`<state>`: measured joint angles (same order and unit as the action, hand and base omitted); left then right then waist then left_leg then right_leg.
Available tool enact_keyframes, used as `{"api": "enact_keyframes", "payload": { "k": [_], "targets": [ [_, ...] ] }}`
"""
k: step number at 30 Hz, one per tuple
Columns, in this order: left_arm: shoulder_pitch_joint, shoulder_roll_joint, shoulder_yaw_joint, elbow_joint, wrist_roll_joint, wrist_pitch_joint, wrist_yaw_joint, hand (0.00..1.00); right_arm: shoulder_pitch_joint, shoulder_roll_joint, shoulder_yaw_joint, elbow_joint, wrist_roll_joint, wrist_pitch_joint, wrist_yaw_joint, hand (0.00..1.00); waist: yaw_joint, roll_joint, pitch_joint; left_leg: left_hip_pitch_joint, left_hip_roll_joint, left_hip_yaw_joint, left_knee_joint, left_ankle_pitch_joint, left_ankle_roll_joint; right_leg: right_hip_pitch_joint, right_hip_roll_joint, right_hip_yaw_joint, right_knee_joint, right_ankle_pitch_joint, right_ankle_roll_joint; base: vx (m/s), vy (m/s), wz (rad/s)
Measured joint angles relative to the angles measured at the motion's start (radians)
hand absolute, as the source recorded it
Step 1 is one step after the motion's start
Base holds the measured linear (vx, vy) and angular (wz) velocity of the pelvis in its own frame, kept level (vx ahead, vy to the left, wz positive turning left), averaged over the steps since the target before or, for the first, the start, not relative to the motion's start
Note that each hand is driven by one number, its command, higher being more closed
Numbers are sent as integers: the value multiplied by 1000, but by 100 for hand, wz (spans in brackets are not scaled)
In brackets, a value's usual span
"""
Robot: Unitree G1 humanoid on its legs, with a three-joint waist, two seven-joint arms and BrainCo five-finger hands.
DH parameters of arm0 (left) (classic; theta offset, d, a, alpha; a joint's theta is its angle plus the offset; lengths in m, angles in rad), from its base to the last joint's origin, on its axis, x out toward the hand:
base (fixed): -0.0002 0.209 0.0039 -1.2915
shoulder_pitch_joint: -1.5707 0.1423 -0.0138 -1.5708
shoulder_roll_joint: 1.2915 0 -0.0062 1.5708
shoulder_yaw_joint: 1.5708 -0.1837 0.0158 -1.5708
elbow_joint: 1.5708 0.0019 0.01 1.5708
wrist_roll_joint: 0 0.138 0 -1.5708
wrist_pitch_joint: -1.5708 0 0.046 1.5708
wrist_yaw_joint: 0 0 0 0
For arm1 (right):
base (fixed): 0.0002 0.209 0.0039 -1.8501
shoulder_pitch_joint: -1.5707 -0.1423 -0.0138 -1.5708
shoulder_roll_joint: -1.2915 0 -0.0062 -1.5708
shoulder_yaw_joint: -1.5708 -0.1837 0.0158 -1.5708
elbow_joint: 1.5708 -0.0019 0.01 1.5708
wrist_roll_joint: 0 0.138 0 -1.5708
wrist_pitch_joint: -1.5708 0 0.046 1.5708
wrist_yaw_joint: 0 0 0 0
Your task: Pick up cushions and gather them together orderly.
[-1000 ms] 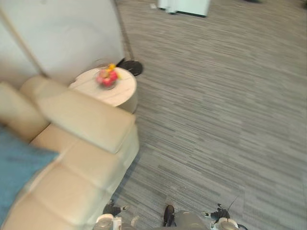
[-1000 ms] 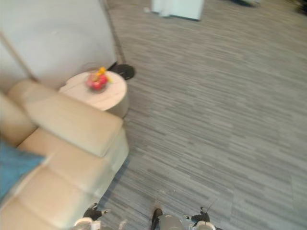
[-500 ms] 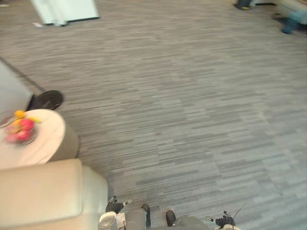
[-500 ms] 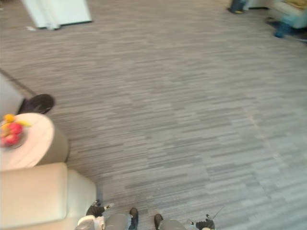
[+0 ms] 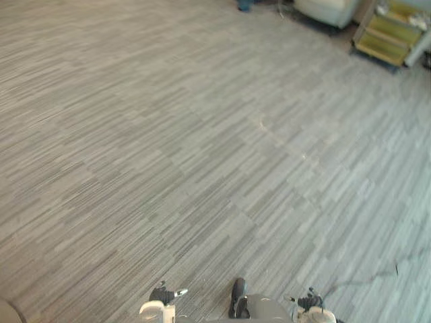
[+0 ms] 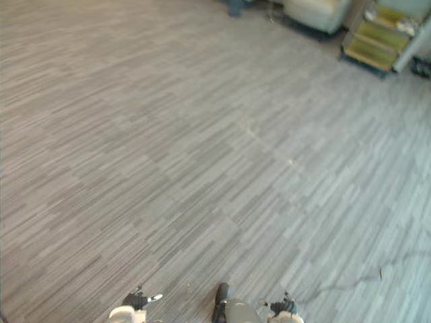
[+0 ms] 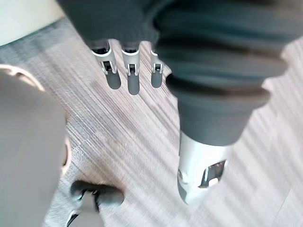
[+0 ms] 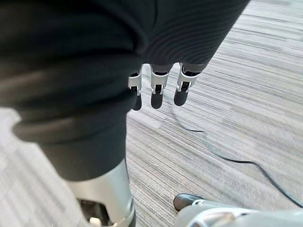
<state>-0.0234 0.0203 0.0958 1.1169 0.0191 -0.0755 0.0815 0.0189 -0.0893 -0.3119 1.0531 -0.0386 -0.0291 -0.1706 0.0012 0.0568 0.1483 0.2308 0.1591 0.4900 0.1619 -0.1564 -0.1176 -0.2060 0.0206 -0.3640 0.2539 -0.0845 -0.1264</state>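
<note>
Grey carpet floor (image 5: 202, 168) underfoot; your left hand (image 7: 133, 78) and right hand (image 8: 158, 92) hung with fingers straight and slack, holding nothing. Step judged: seeking a cushion, so next you likely had to walk toward the pale seat (image 5: 326, 8) beside the yellow shelf (image 5: 384, 37) at the far edge. Whether a cushion lay there, or its look, was too far to tell.

Grey carpet (image 5: 168, 148); beige seat (image 5: 326, 8) far off, yellow shelf unit (image 5: 384, 37) beside.
</note>
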Motion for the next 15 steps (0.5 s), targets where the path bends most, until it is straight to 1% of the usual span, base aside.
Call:
{"api": "enact_keyframes", "payload": {
  "k": [1,2,3,4,5,6,7,8,9,10,11,12,13,14,15],
  "targets": [
    [-3,-3,-1,-3,1,0,0,0,0,0,-3,0,0,0,-2,0,-8,0,0,0,8,-18,34,8,-9,18,7,4,-3,-13,2,178,-127,-11],
    [-3,-4,-1,-9,11,-3,-1,0,4,3,-4,9,3,-1,-2,0,-12,-8,4,-42,45,-51,209,8,-11,69,18,28,-33,-37,6,233,-184,-22],
    [4,-15,6,-15,19,-3,-2,0,13,10,-10,11,12,-1,-3,0,-10,-6,6,-134,102,-103,463,30,10,124,38,51,-66,-49,-1,224,-170,-35],
    [11,-20,9,-37,20,-4,-4,0,23,9,-10,2,19,-1,-5,0,-2,-3,11,-201,140,-148,627,16,49,148,55,64,-77,-55,-7,138,-103,-35],
    [11,-20,10,-41,19,-4,-4,0,23,9,-11,0,20,-1,-6,0,0,0,14,-217,147,-155,667,12,56,156,59,70,-78,-61,-11,146,-50,-66],
    [18,-19,37,-73,18,-5,-4,0,25,13,-8,-13,26,0,-7,0,8,0,31,-318,146,-221,822,-37,56,210,75,126,-77,-99,-37,110,-33,-62],
    [22,-16,38,-79,18,-5,-3,0,25,15,-7,-13,33,1,-7,0,10,-2,30,-338,138,-228,829,-46,50,219,76,140,-77,-102,-38,222,-40,-102],
    [28,-14,44,-105,17,-5,-2,0,21,20,-9,-11,41,2,-7,0,21,-6,33,-394,114,-225,813,-82,56,248,73,194,-79,-111,-36,112,-7,-72],
    [30,-14,44,-109,17,-6,-1,0,21,22,-9,-11,41,2,-7,0,25,-6,33,-407,105,-225,801,-89,60,255,71,206,-79,-114,-35,214,29,-138],
    [34,-13,42,-124,17,-7,2,0,20,21,-23,-11,43,1,-6,0,47,-6,33,-459,39,-229,628,-104,68,278,56,276,-89,-130,-18,144,54,-109],
    [34,-14,42,-127,17,-7,2,0,21,23,-28,-11,44,1,-6,0,51,-7,33,-469,25,-230,575,-103,69,282,52,291,-91,-132,-14,258,94,-135],
    [35,-14,41,-128,17,-7,2,0,22,28,-39,-10,57,2,-7,0,53,-5,33,-497,-28,-256,380,-81,62,300,43,330,-110,-138,-7,358,132,-91],
    [36,-14,39,-127,17,-8,2,0,23,28,-40,-8,60,4,-7,0,55,-1,31,-515,-68,-283,177,-20,49,322,41,365,-143,-140,-4,315,114,-84],
    [37,-14,39,-127,17,-8,2,0,23,28,-40,-8,60,4,-7,0,57,1,30,-517,-74,-287,123,1,47,329,42,377,-152,-142,0,462,168,-76],
    [38,-12,39,-126,17,-7,2,0,22,28,-40,-7,60,4,-7,0,62,6,26,-534,-84,-305,6,69,41,354,45,403,-181,-151,15,262,94,-58]
  ]
}}
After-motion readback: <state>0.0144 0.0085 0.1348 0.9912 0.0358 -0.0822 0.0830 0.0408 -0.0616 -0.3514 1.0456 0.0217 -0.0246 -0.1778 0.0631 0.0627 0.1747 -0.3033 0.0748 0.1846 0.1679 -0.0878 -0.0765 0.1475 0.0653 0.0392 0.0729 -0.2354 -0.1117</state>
